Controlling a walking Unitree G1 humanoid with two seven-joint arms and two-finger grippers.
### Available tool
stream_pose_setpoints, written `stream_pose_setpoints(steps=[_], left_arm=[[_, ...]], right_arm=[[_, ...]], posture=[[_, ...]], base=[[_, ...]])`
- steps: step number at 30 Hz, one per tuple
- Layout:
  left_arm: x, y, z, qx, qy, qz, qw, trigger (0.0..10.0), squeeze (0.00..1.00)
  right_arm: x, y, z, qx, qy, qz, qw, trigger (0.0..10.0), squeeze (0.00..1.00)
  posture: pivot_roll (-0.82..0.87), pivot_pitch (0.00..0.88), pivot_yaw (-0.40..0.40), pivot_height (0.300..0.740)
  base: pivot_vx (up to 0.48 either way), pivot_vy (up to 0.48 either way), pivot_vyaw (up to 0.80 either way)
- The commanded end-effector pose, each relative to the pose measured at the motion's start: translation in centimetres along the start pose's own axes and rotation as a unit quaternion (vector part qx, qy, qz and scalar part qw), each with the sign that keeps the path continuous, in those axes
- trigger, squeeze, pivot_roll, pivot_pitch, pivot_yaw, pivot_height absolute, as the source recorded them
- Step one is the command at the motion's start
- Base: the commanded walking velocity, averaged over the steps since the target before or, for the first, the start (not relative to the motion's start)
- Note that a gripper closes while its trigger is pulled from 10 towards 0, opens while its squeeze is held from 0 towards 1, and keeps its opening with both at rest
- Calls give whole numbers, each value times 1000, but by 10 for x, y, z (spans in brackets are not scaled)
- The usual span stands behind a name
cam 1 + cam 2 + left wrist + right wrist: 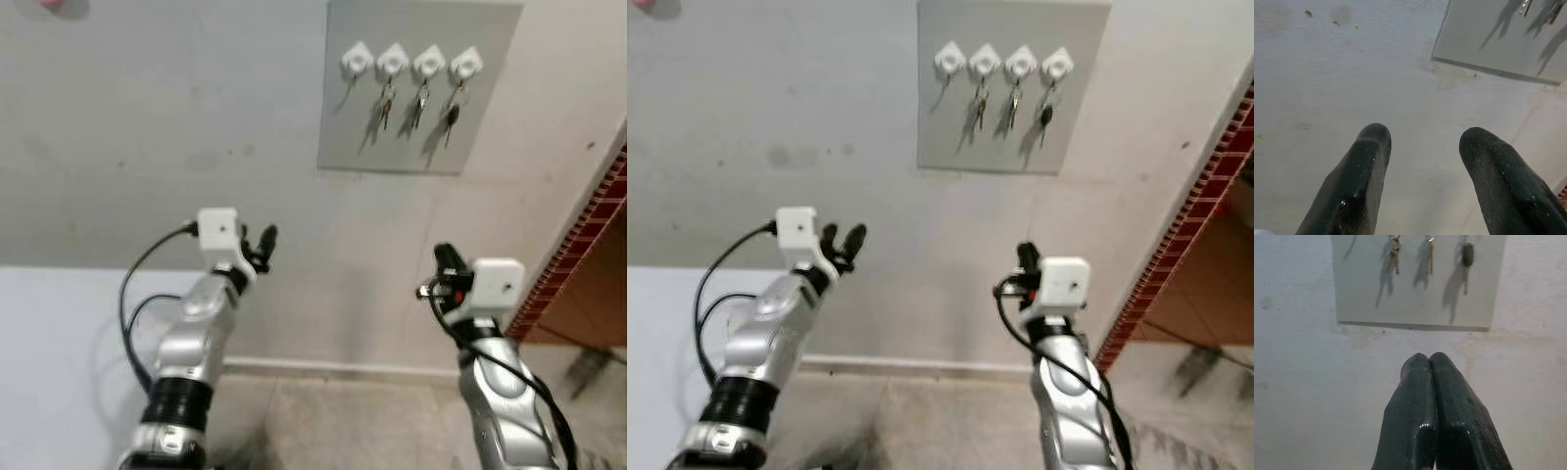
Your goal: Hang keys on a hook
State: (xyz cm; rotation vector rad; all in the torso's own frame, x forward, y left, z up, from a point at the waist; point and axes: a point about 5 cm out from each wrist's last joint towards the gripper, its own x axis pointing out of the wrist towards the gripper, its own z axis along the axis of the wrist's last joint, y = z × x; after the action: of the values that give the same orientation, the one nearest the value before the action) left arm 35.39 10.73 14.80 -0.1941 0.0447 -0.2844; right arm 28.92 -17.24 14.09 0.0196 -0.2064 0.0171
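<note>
A flat grey rectangular wall panel (419, 88) carries four white diamond-shaped plastic hooks (411, 62) on a pale grey plaster wall (147, 127). Silver metal arms (191, 343) bear black fingers (1359, 181). A red-brown patterned brick edge (578, 245) borders the right.

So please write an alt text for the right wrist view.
The right end effector, its two black fingers pressed shut and holding nothing, points at a pale wall below a grey board. Three sets of keys hang along the board's top.
</note>
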Motion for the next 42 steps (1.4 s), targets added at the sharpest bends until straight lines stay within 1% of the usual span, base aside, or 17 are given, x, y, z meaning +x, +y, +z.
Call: stream_pose_setpoints(steps=[1, 3, 6, 11, 16, 31, 39, 42], left_arm=[[-1, 8, 3, 13, 0, 13, 1000, 10000, 0], [-2, 8, 2, 7, 0, 14, 1000, 10000, 0], [-2, 8, 3, 20, 1, 13, 1000, 10000, 0], [-2, 8, 3, 21, 0, 13, 1000, 10000, 0], [-2, 8, 2, 13, 2, 15, 1000, 10000, 0], [-3, 9, 1, 13, 4, 17, 1000, 10000, 0], [-3, 10, 1, 5, 5, 21, 1000, 10000, 0], [-3, 9, 1, -7, 2, 22, 1000, 10000, 0]], right_arm=[[2, 6, 4, 4, -7, 8, 1000, 10000, 0], [2, 7, 4, 5, -7, 9, 1000, 10000, 0], [2, 7, 4, 5, -7, 9, 1000, 10000, 0], [1, 7, 4, 5, -6, 10, 1000, 10000, 0], [1, 8, 3, 5, -4, 10, 1000, 10000, 0], [1, 8, 3, 5, -2, 10, 1000, 10000, 0], [1, 8, 3, 5, -1, 11, 1000, 10000, 0], [2, 8, 3, 4, -1, 12, 1000, 10000, 0]], posture=[[-59, 0, 3, 740], [-58, 0, 3, 740], [-58, 0, 2, 740], [-57, 0, 3, 740], [-58, 0, 2, 740], [-58, 0, 2, 740], [-55, 0, 0, 740], [-55, 0, -1, 740]], base=[[277, 0, 0], [294, 0, 0], [295, 0, 0], [305, 0, 0], [316, 0, 0], [316, 0, 0], [310, 0, 0], [287, 0, 0]])
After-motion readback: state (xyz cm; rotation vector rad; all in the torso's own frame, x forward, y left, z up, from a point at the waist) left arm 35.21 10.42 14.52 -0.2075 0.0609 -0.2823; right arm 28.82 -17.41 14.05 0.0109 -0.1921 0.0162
